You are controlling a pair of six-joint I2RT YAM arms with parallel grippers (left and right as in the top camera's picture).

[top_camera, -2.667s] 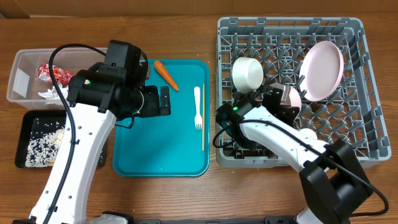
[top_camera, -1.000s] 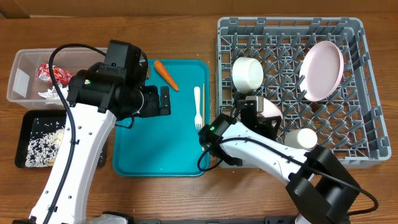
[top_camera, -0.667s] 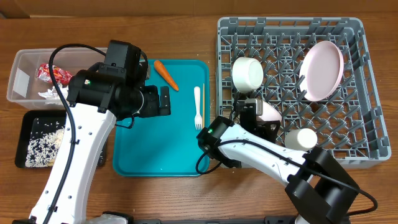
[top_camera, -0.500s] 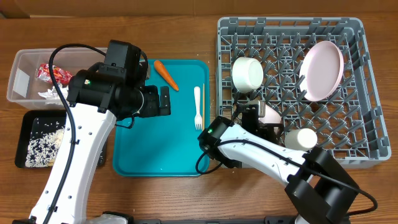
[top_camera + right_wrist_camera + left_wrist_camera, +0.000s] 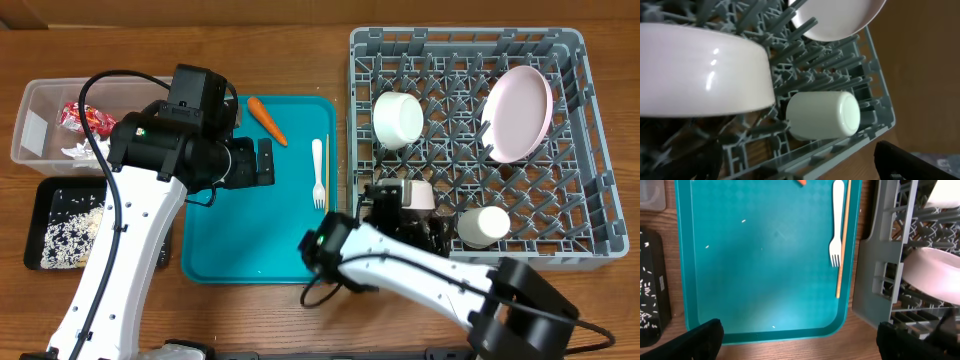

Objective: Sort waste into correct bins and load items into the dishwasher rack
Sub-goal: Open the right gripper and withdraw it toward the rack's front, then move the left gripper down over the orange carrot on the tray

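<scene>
The grey dishwasher rack (image 5: 585, 215) holds a white bowl (image 5: 398, 118), a pink plate (image 5: 518, 112), a white cup (image 5: 483, 225) lying on its side and a pale pink bowl (image 5: 420, 193). My right gripper (image 5: 428, 228) stands open just in front of that bowl, touching nothing. From the right wrist, the bowl (image 5: 700, 70), cup (image 5: 822, 115) and plate (image 5: 835, 17) lie beyond its spread fingers (image 5: 910, 160). My left gripper (image 5: 266, 163) hangs open and empty above the teal tray (image 5: 230, 250). On the tray lie the carrot (image 5: 266, 118), fork (image 5: 318, 172) and wooden stick (image 5: 326, 195).
At the far left, a clear tub (image 5: 30, 125) holds the red wrapper (image 5: 85, 117) and white napkin (image 5: 78, 150). The black tray (image 5: 45, 190) in front of it holds rice grains (image 5: 68, 240). A few stray grains dot the teal tray (image 5: 715, 240).
My right gripper has opened and let go of the pink bowl, which now rests in the rack. Its elbow swung left and toward the table's front. The left arm stayed still.
</scene>
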